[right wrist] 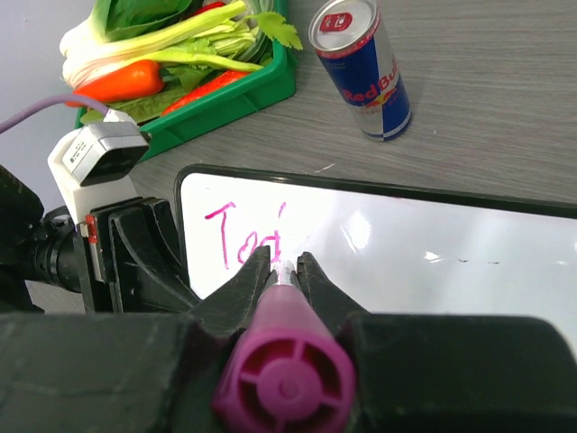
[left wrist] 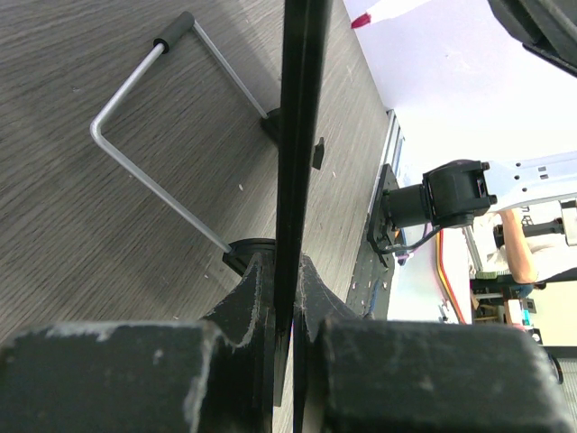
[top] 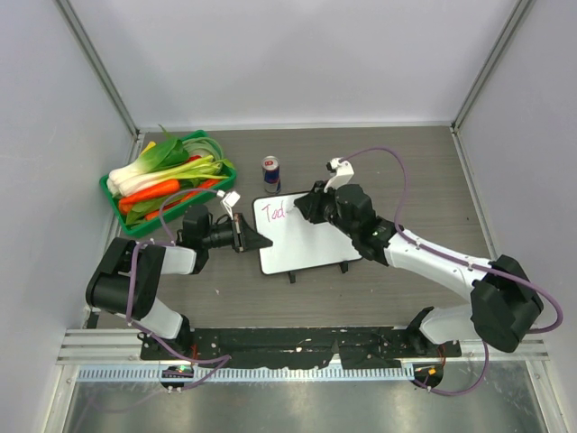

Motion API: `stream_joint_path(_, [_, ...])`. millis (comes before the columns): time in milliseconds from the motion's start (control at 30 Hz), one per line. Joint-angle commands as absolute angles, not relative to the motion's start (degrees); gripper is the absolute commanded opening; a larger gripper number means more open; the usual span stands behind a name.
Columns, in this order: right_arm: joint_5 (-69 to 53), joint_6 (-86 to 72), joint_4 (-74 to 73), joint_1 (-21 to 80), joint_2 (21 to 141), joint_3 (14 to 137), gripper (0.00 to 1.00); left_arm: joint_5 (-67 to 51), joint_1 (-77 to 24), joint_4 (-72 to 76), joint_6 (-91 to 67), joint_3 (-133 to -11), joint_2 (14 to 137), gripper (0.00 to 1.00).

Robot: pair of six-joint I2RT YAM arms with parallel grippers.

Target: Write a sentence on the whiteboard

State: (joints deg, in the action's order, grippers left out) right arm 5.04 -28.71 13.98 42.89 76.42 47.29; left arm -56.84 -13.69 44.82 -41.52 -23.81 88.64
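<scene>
The sentence (right wrist: 242, 242) is begun as "Tod", whiteboard (top: 311, 245) clamped by left claw (left wrist: 287, 275), marker (right wrist: 282, 365) by right claw (right wrist: 285, 263); next letter seemingly owed alongside.

Grey wood-grain tabletop (top: 397, 153) fills middle of scene. Pale blank back panel (top: 297, 54) rises from tabletop's far edge; left panel (top: 45, 135) and right panel (top: 541, 135) close its sides. Aluminium struts (top: 95, 63) slant up from far corners. Past near edge: white ribbed strip (top: 297, 372), then shiny metal sheet (top: 297, 406). Light even, shadows faint.
</scene>
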Motion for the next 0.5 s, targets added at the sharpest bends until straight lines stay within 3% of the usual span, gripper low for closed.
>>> stream_joint_path(0, [9.1, -28.1, 14.9, 42.6, 74.2, 49.8, 0.01, -53.1, -13.5, 41.8, -39.7, -24.2, 89.6, 0.00])
stream_joint_path(467, [8.8, -29.4, 15.8, 42.0, 78.5, 50.6, 0.01, -53.2, -13.5, 41.8, -39.8, -24.2, 89.6, 0.00])
